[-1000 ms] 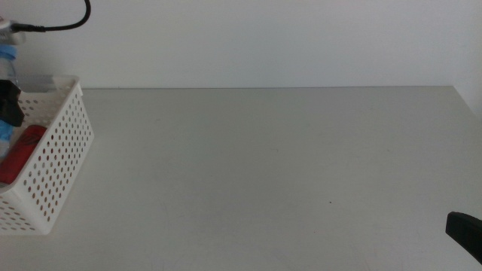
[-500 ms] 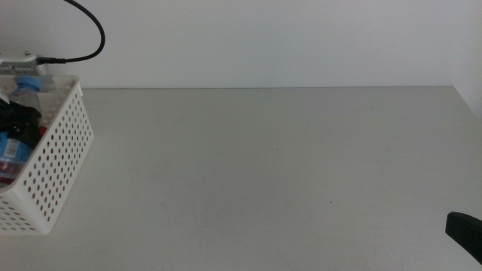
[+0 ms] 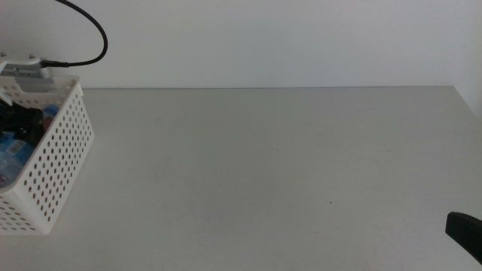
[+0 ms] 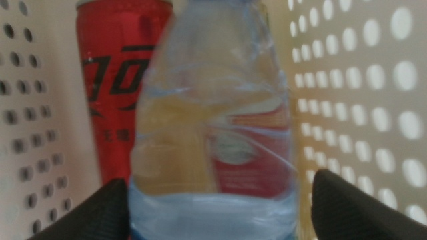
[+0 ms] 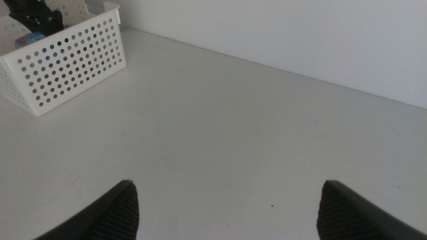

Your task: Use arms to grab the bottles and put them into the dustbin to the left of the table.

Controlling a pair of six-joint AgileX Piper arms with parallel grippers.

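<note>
My left gripper point(image 4: 220, 193) is down inside the white perforated dustbin point(image 3: 60, 158) at the table's left edge, opening around a clear water bottle point(image 4: 213, 113). The bottle lies on its side between the jaws, its blue label low in the wrist picture. Behind it a slim red can point(image 4: 123, 73) lies against the dustbin wall point(image 4: 360, 100). In the middle view the left gripper point(image 3: 21, 124) shows as a dark shape over the rim, with the bottle's blue label point(image 3: 11, 150) beside it. My right gripper point(image 5: 230, 193) waits open and empty over the table's near right corner point(image 3: 463, 232).
The pale table point(image 3: 263, 165) stretches from the dustbin to the right edge. A black cable point(image 3: 83, 30) loops above the dustbin from the left arm. The white wall runs behind the table's far edge. The dustbin point(image 5: 67, 60) also shows far off in the right wrist view.
The left gripper has carried the water bottle from above the dustbin's rim down inside it. The right gripper has not moved.
</note>
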